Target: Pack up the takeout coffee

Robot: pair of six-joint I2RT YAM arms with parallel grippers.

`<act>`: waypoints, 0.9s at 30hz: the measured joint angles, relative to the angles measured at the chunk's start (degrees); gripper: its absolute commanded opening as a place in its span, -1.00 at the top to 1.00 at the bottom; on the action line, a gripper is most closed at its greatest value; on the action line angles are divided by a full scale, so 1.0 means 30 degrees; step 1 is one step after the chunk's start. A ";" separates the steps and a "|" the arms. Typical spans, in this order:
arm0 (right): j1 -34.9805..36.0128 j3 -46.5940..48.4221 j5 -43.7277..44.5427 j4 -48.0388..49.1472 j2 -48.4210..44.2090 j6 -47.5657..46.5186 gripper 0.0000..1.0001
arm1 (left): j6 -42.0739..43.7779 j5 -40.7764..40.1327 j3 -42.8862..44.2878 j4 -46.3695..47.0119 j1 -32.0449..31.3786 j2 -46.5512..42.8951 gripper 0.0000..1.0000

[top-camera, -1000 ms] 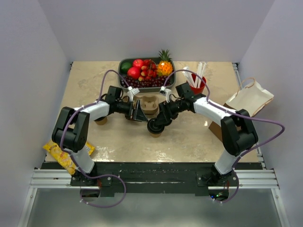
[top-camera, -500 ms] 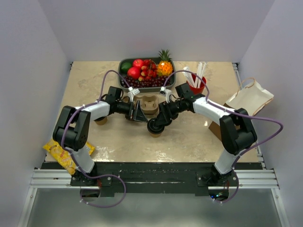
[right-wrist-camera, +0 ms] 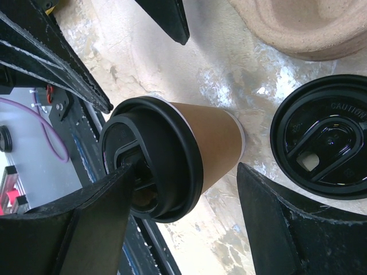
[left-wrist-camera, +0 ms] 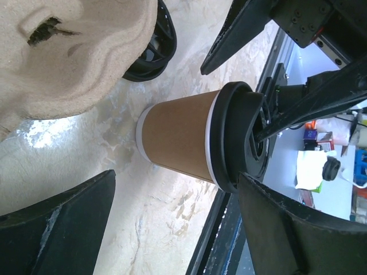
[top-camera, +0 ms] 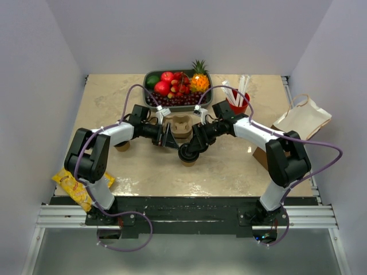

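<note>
Here, the left gripper [left-wrist-camera: 175,180] and right gripper [right-wrist-camera: 184,171], both with jaws apart, flank one lidded takeout coffee [left-wrist-camera: 178,140] standing at frame centre on the surface [top-camera: 143,177]; one loose black lid [right-wrist-camera: 324,137] lies beside it.

Surface [top-camera: 229,172] in front of me is carrying: lidded coffee cup [left-wrist-camera: 178,140], loose black lid [right-wrist-camera: 324,134], cardboard carrier [top-camera: 181,127], fruit tray [top-camera: 145,87], red straw cup [top-camera: 239,103].

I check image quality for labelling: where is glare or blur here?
Top view: even light, faint glare on the table near its front edge. Left wrist view: cup sharp, table glaring at left. Right wrist view: lettering on the loose lid readable, table glaring beside it.
</note>
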 measured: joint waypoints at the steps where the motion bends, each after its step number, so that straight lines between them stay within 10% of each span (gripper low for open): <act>1: 0.0000 0.0007 0.0007 0.0000 0.0022 0.0044 -0.47 | 0.0073 -0.0124 0.0066 -0.0124 -0.0051 0.0000 -0.81; 27: 0.0015 0.0889 0.0699 -0.0597 0.0933 0.1013 -0.45 | 0.0809 -0.2907 0.1275 -0.2594 -0.0597 0.0226 -0.76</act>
